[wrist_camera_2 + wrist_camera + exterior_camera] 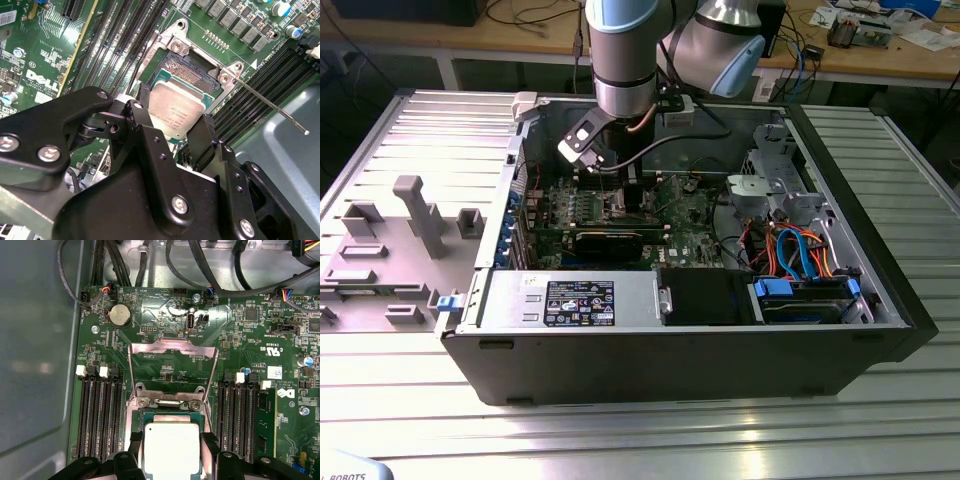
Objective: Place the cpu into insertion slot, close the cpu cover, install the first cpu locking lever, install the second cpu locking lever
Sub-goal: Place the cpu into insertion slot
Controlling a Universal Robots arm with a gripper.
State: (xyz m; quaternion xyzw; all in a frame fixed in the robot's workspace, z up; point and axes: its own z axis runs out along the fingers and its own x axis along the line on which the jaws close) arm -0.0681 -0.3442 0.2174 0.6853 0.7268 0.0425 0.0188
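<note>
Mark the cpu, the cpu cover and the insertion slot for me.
cpu (172,452): first wrist view, middle of its silver top.
cpu cover (172,346): first wrist view, frame bar opposite the hinge.
insertion slot (186,69): second wrist view, exposed contact field beside the cpu.

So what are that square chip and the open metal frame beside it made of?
The cpu top looks like matt silver-grey metal, dully reflecting light, on a green base. The cpu cover seems to be thin, shiny sheet metal, probably steel, with bright glints and bent edges.

White printed lettering marks the green circuit board (150,315); a black label (580,303) sits on the grey metal box (510,300)
</note>
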